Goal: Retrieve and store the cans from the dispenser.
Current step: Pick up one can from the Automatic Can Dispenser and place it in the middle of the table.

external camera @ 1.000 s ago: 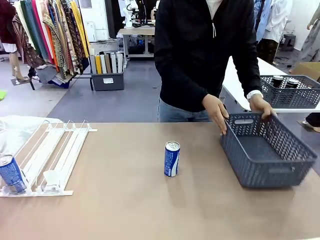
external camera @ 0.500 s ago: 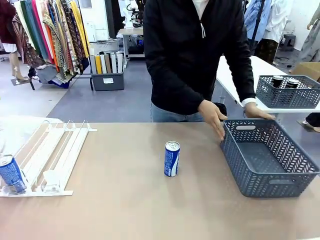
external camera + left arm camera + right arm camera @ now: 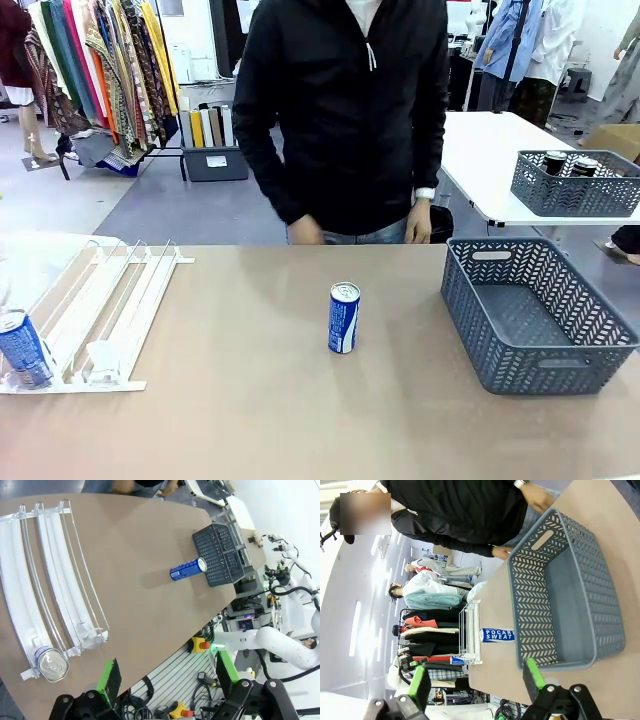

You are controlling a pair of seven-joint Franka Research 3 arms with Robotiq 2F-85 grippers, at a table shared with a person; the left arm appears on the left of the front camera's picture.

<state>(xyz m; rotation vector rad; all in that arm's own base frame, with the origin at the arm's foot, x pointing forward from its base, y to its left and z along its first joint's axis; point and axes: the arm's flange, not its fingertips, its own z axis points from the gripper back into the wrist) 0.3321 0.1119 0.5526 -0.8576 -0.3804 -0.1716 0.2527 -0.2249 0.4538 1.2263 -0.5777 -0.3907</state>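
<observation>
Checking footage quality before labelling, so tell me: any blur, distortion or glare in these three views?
Front view: evenly lit, blue can crisp, person's hand motion-blurred. Left wrist view: wide-angle lens bends the dispenser rails. Right wrist view: rolled sideways, washed-out at left.

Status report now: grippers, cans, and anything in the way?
Left gripper and right gripper open, holding nothing. One blue can upright mid-table, second can at the dispenser front stop. Person at far edge, not reaching in.

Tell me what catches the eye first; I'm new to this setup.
A blue can stands alone, upright, on the table. A grey basket sits to its right; at left, the white dispenser holds a second can at its near end. A person in black stands at the far side.
</observation>
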